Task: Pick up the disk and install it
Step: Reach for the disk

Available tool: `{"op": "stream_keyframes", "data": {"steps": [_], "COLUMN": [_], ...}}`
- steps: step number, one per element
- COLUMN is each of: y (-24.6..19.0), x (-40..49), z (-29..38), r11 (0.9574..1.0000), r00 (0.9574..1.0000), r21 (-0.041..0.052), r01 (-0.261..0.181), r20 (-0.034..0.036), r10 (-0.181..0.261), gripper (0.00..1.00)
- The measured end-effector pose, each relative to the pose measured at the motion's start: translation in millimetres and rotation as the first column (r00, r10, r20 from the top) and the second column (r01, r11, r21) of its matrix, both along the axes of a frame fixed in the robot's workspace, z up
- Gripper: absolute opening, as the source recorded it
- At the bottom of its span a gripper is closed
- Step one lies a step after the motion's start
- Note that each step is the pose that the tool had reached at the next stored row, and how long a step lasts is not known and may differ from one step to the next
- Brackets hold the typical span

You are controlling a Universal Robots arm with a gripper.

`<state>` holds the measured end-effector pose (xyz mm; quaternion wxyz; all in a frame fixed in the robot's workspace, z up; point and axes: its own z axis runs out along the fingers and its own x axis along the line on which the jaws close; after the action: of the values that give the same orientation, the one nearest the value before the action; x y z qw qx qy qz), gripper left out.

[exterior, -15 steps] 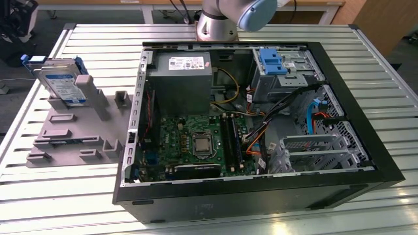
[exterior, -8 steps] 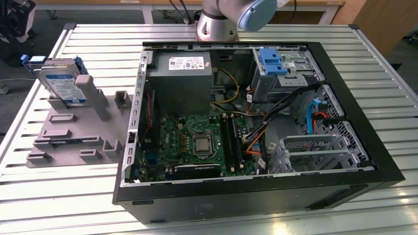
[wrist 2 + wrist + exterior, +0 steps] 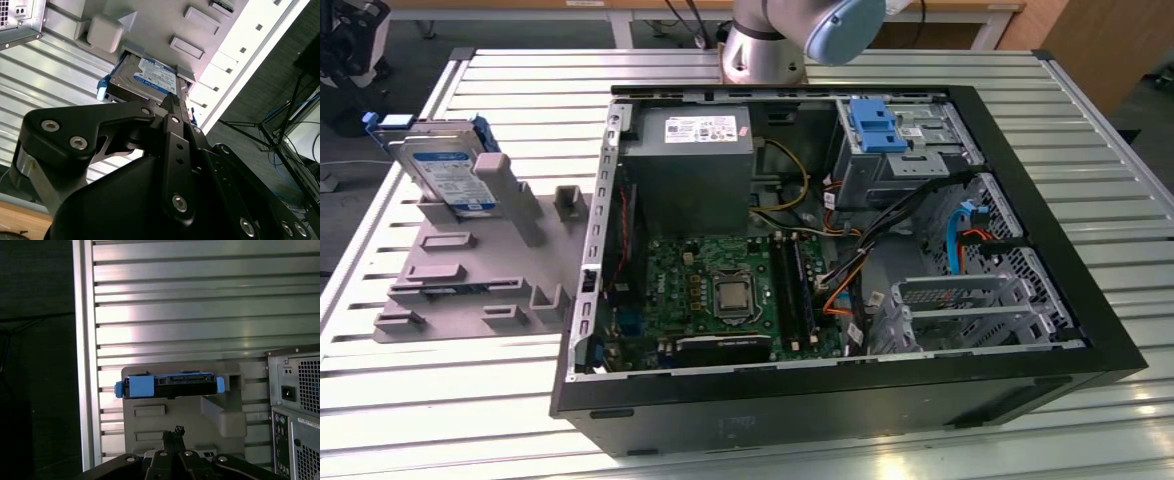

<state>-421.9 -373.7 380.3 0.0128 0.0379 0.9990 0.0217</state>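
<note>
The disk stands in the holder by the table's edge on the exterior view's left. The gripper, pressed together and empty, hangs apart from it. A clean pick likely needs the gripper square to the disk's faces.

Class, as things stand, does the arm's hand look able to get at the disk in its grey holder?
Probably yes: the disk stands on edge in the grey holder, clear of the computer case, and nothing lies between it and the hand.
</note>
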Motion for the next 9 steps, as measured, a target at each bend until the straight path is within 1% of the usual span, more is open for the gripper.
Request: {"op": "stream_keyframes", "data": {"steps": [1,4,6,9], "y": [0.3,5.2,10.6,19.7], "x": [-0.1,-0.1,-0.3,-2.3], "z": [0.0,-0.2,-0.6,-1.3], "r11": [1.0,1.0,1.0,1.0], "r00": [1.0,1.0,1.0,1.0], "r21": [0.0,-0.0001,-0.0001,-0.0003], "r01": [0.0,0.0,0.0,0.0], "r20": [0.0001,-0.0001,-0.0004,-0.0021], "r10": [0.0,0.0,0.0,0.0], "gripper": [0.11,0.11,0.11,0.11]}}
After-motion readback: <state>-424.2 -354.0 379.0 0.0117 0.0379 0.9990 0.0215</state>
